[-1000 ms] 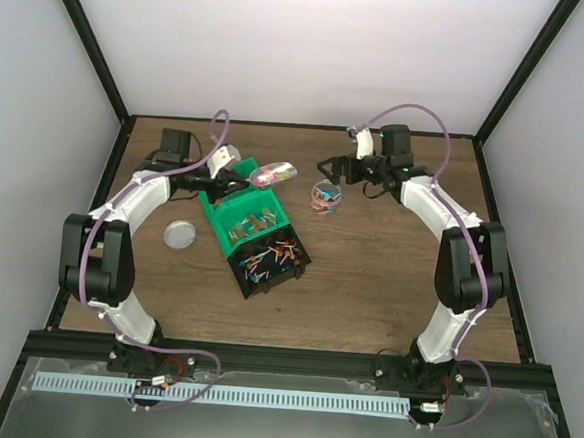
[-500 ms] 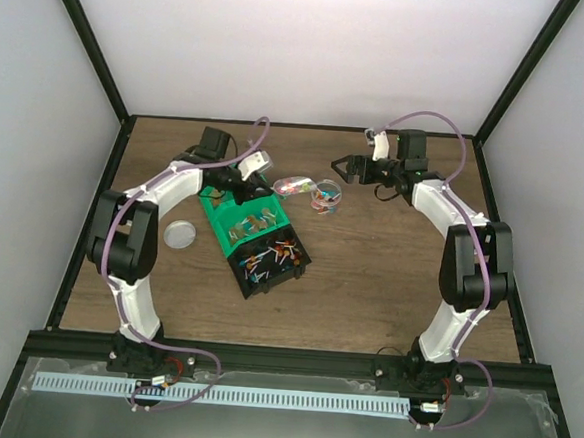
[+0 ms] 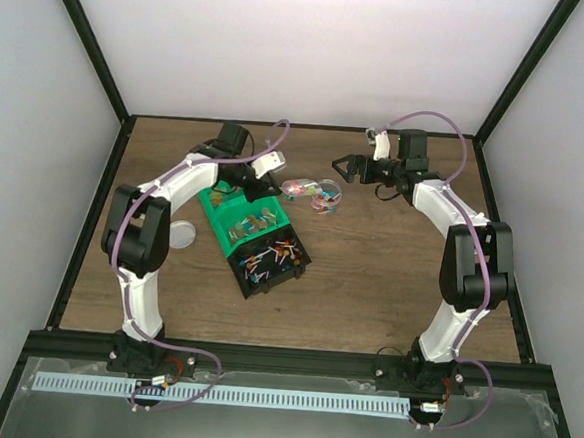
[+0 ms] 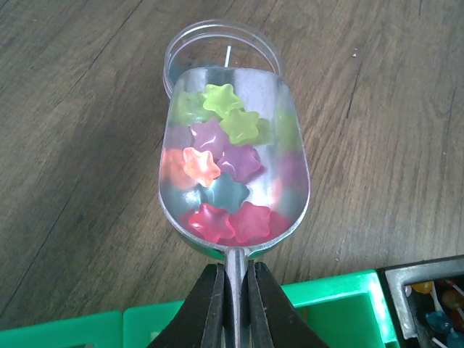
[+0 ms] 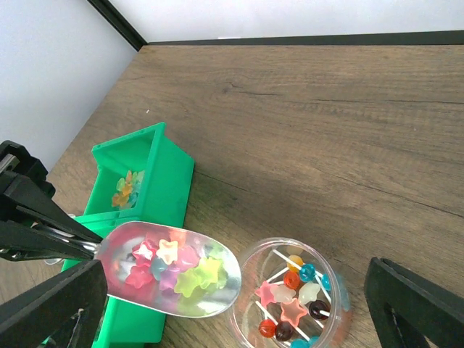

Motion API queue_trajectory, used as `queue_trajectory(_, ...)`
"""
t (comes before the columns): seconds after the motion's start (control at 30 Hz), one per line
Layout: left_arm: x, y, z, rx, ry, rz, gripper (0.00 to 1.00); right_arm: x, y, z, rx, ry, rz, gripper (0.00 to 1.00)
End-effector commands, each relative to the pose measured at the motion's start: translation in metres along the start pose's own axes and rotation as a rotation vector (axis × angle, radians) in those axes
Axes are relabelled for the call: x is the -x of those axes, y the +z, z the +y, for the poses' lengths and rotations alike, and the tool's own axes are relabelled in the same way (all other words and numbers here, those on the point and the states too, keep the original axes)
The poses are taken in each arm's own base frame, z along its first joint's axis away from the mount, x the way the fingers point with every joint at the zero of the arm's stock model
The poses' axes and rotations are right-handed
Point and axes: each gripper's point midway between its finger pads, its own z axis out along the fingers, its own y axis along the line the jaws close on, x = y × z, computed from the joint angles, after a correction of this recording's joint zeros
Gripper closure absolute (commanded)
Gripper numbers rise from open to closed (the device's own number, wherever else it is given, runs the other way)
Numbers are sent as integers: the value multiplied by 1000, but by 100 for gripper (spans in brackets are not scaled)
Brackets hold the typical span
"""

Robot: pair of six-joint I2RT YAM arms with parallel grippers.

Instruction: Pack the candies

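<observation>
Left wrist view: the left gripper (image 4: 235, 274) is seen clamped tight on the thin handle of a scoop (image 4: 293, 181). The candies (image 4: 201, 165), star-shaped and in mixed pale colours, are heaped in the bowl of the scoop. Its front lip is held over the near rim of a clear cup (image 4: 181, 51) that stands on the table (image 4: 377, 109). Whether lip and rim touch cannot be told.

In the right wrist view, lollipops (image 5: 293, 279) and a few stars are seen already lying in the cup. A green bin (image 5: 170, 167) with more stars is seen near the scoop. The right gripper (image 3: 342, 168) is held with its jaws wide apart, near the cup but not around it, so the cup is left unsupported.

The pour is judged to be the step in hand, and several faults are possible. The scoop is about as wide as the cup mouth, so stars at its edges could be shed past the rim onto the table if it is tipped quickly. The free cup could be pushed or toppled if it is nudged by the lip. The narrow handle could be twisted in the grip as the load shifts forward. Stars could also be bounced out by the lollipop sticks that stand in the cup.
</observation>
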Motion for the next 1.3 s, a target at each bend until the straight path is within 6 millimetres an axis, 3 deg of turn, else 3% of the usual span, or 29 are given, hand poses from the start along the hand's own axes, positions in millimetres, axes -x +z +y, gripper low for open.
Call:
queue_trajectory(0.0, 2, 7, 0, 9, 29, 49, 96, 6, -4, -3, -5, -9, -18, 0)
queue_trajectory(1.27, 24, 8, 3, 150, 152, 308, 96, 15, -16, -19, -78, -5, -42, 0)
